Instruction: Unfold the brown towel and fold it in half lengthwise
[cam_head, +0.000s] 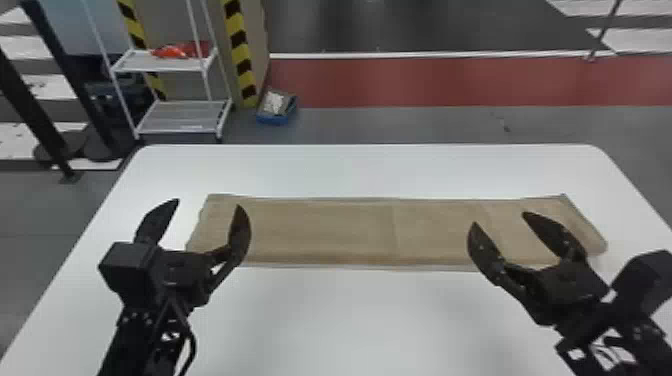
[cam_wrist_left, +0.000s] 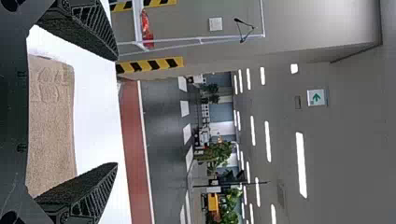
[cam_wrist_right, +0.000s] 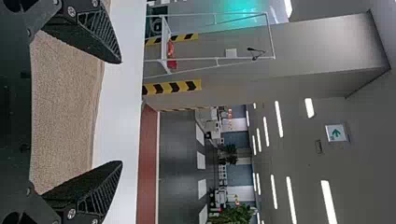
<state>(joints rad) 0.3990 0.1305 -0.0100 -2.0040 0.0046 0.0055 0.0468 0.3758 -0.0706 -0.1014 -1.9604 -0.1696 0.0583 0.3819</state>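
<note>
The brown towel (cam_head: 350, 230) lies flat on the white table as a long strip running left to right, its right end slightly uneven. Over its left end my left gripper (cam_head: 209, 202) stands open, with one finger beyond the towel's left edge. My right gripper (cam_head: 500, 218) is open above the right part of the strip. In the left wrist view the towel (cam_wrist_left: 51, 121) lies beyond the spread left gripper (cam_wrist_left: 116, 112). The right wrist view has the towel (cam_wrist_right: 65, 112) behind the open right gripper (cam_wrist_right: 121, 112). Nothing is held in either.
The white table (cam_head: 350, 320) extends around the towel, with its far edge behind it. On the floor past the table stand a white shelf rack (cam_head: 175, 117) at the left and a small blue box (cam_head: 276, 109).
</note>
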